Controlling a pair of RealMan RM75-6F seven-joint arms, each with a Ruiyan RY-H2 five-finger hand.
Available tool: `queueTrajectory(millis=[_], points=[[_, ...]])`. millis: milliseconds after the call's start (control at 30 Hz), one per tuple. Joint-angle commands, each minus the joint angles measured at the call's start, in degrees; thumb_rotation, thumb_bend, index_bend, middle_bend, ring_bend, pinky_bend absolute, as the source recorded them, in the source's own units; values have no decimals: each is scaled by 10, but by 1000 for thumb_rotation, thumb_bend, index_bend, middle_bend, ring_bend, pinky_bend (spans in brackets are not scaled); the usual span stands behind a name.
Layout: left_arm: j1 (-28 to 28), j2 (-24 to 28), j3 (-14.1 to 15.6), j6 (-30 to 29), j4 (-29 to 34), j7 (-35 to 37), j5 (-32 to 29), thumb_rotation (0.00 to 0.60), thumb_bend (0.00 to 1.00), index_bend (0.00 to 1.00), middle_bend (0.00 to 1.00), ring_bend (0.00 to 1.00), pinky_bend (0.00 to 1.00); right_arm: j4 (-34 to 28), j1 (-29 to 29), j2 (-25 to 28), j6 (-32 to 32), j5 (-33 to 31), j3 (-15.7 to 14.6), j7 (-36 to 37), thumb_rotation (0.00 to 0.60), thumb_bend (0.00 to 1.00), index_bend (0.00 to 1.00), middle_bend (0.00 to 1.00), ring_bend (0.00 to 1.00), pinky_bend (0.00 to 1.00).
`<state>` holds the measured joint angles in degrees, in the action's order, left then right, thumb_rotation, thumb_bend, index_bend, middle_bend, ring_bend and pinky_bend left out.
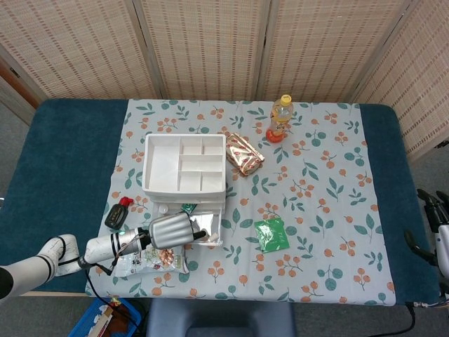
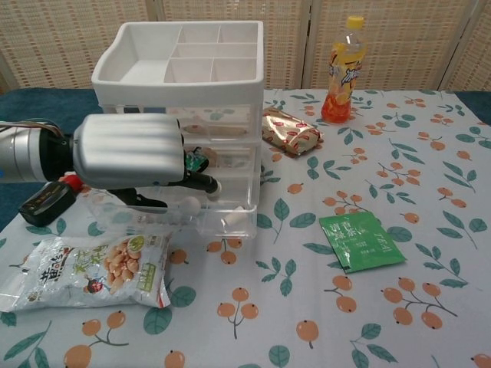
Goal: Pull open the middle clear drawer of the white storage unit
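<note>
My left hand (image 2: 130,157) reaches into the front of the white storage unit (image 2: 184,73), fingers curled at a pulled-out clear drawer (image 2: 222,218); whether they grip it, I cannot tell. Unit stands toward the table's left edge. My right hand (image 1: 429,210) hangs off the right edge, its grasp unclear

White storage unit (image 2: 184,57) is matt opaque plastic; its drawers (image 2: 222,201) are clear glossy plastic. Left hand (image 2: 130,153) has a smooth silvery shell with dark fingers (image 2: 201,182) — satin sheen. Tablecloth (image 2: 368,307) is printed cloth, matt; snack bag (image 2: 88,270) and green sachet (image 2: 360,241) — shiny film.
</note>
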<state>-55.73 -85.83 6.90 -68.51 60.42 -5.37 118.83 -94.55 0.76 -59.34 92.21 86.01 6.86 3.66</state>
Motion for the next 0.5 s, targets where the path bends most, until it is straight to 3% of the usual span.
queueTrajectory(millis=[33, 500], points=[[-4, 3, 0, 8, 10, -10, -6, 600, 240, 338, 865, 944, 1000, 2, -1, -1, 1, 0, 0, 1, 600, 341, 79, 210, 136, 207], [-15, 4, 3, 35, 35, -30, -23, 600, 240, 348, 865, 944, 1000, 15, -2, -5, 0, -4, 1, 15, 600, 341, 79, 210, 136, 207]])
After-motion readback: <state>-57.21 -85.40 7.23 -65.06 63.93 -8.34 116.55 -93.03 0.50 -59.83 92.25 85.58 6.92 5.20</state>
